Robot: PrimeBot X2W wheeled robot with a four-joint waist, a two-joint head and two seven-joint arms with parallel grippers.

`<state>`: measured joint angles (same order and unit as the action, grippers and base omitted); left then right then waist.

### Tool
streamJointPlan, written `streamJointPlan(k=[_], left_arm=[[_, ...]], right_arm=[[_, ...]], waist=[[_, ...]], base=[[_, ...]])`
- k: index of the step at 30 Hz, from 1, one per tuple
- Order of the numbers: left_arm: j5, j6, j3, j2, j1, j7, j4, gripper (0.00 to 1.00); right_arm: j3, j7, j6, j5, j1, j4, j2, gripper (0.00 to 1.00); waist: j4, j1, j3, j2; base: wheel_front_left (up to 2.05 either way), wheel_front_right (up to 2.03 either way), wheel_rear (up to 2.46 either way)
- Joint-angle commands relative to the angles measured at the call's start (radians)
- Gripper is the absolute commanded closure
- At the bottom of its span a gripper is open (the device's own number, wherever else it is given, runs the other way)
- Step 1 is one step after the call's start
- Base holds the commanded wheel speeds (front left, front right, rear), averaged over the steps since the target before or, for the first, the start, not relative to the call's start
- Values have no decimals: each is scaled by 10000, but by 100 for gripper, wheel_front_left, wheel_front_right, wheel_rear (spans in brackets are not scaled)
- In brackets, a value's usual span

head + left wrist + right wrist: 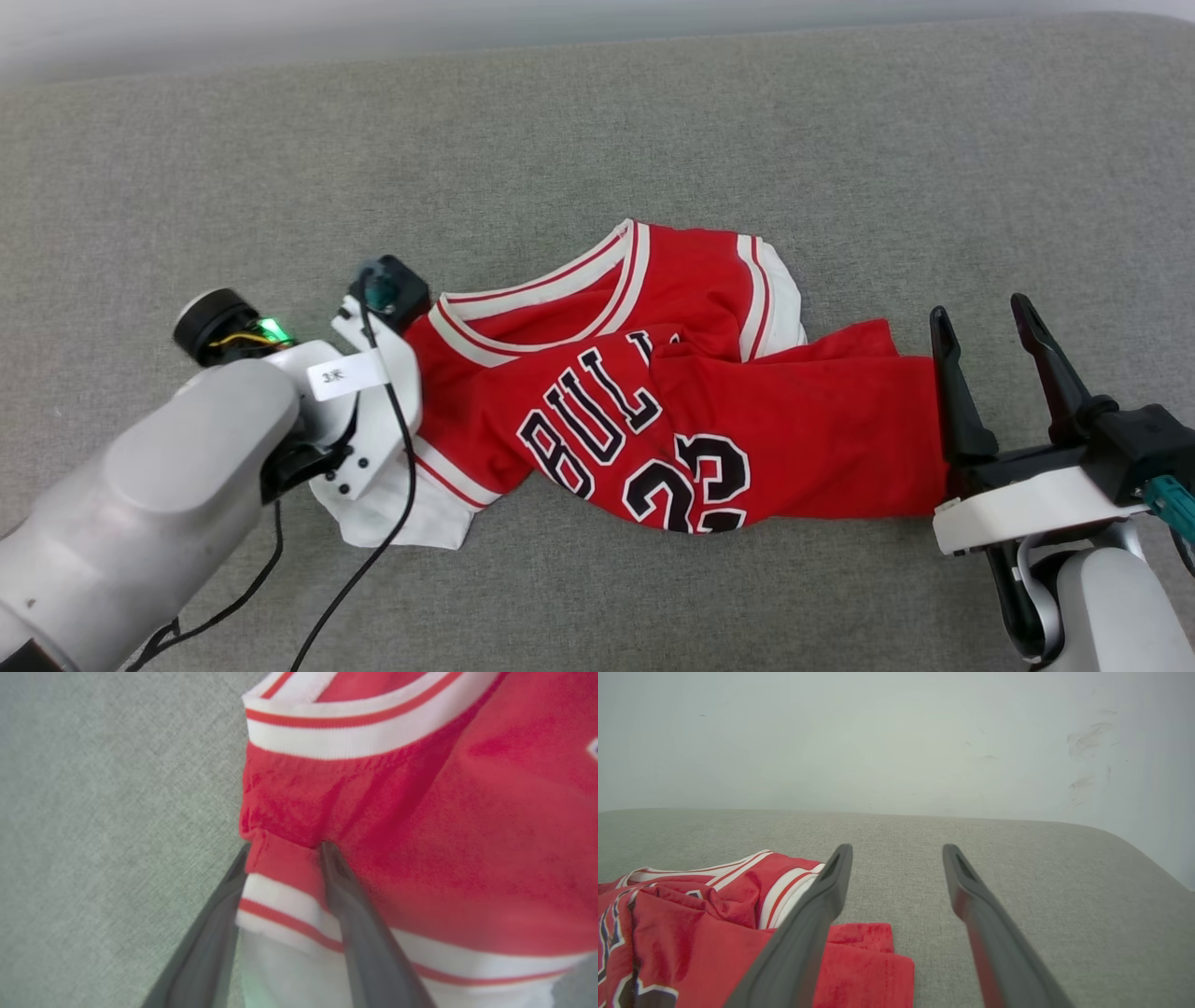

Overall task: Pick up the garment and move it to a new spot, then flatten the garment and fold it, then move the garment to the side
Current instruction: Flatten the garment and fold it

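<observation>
In the head view you see the garment (822,420) lying crumpled, red with the lettering up. The right gripper (980,313) is spread wide and empty beside its hem. In the left wrist view, the left gripper (285,847) straddles the shoulder edge, its fingers apart and not clamped. In the right wrist view, open grey cushion (1041,882) stretches ahead of the fingers.

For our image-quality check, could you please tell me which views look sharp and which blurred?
Head view: evenly lit, the garment and its lettering sharp. Left wrist view: soft throughout, the left gripper blurred up close. Right wrist view: right gripper slightly soft, wall scuffs clear.
</observation>
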<state>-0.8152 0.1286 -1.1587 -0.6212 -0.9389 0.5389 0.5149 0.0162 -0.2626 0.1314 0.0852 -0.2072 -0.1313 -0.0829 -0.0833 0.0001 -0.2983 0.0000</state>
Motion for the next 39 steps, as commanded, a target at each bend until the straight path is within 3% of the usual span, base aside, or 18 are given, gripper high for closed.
streamJointPlan(k=[1,6,13,21,27,28,29,32,35,39], left_arm=[[85,3,-299,125,-123,-414,-20,100],[289,-6,-248,47,-1243,-2000,-376,100],[644,-8,-153,22,-2041,-2911,61,100],[775,-35,-447,802,-1560,-3673,1949,100],[480,5,-756,1391,-892,-3988,3336,100],[524,8,-769,1437,-918,-4239,3441,56],[566,8,-733,1465,-987,-4581,3536,0],[714,-185,-497,1534,-1168,-5885,3734,0],[661,-764,-80,1630,-1056,-7306,3701,0],[708,-1775,561,1562,-677,-7989,2992,0]], right_arm=[[19,-30,-14,-52,-137,65,48,0],[131,-30,-14,-63,-58,178,17,0],[8,-26,-14,-45,-260,307,100,0],[-152,-27,-14,-113,-473,362,213,0],[-55,-27,-14,-176,-443,350,230,0],[-43,-27,-14,-193,-423,371,201,0],[-43,-27,-14,-208,-412,396,153,0],[0,-29,-14,-128,-478,441,-85,0],[15,-27,-14,-46,-622,453,-476,0],[-220,256,-14,206,-879,520,-1353,0]], waist=[[53,-1,8,0],[154,-1,-19,0],[-225,-1,-326,0],[-810,-1,-741,0],[-828,-1,-616,0],[-785,-1,-549,0],[-739,-1,-476,0],[-578,-1,-175,0],[-366,-1,173,0],[14,-1,602,0]], base=[[0,0,0],[0,0,0],[0,0,0],[0,0,0],[0,0,0],[0,0,0],[0,0,0],[0,0,0],[0,0,0],[0,0,0]])
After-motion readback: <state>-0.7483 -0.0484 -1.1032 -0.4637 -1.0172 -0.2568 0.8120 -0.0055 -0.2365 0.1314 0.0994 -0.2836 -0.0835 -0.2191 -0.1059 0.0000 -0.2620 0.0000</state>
